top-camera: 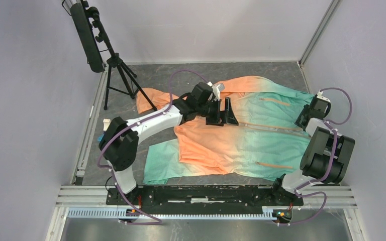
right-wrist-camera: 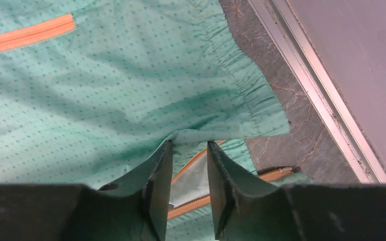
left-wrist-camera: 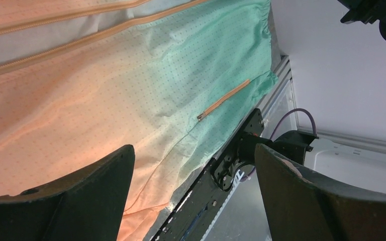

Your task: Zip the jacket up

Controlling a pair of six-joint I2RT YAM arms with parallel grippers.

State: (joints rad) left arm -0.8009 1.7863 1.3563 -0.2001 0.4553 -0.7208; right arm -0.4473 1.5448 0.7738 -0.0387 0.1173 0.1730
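Note:
The jacket [top-camera: 241,133] lies spread flat, orange on the left fading to mint green on the right. Its front zipper [top-camera: 266,126] lies unjoined along the middle. My left gripper [top-camera: 225,113] hovers over the orange middle, jaws wide apart and empty. Its view shows an orange pocket zip [left-wrist-camera: 223,99] and the two unjoined zipper edges [left-wrist-camera: 55,47]. My right gripper [right-wrist-camera: 189,144] is at the green hem [top-camera: 305,119]. Its jaws stand a narrow gap apart, with the fingertips [right-wrist-camera: 167,146] against a raised fold of green fabric [right-wrist-camera: 193,134]. Orange zipper tape [right-wrist-camera: 193,203] shows between them.
A black tripod [top-camera: 118,75] carrying a long dark panel stands at the back left, by the jacket's orange sleeve. A metal rail [right-wrist-camera: 311,95] runs along the table's right edge by the hem. The arm-base rail [left-wrist-camera: 216,201] lies along the near edge.

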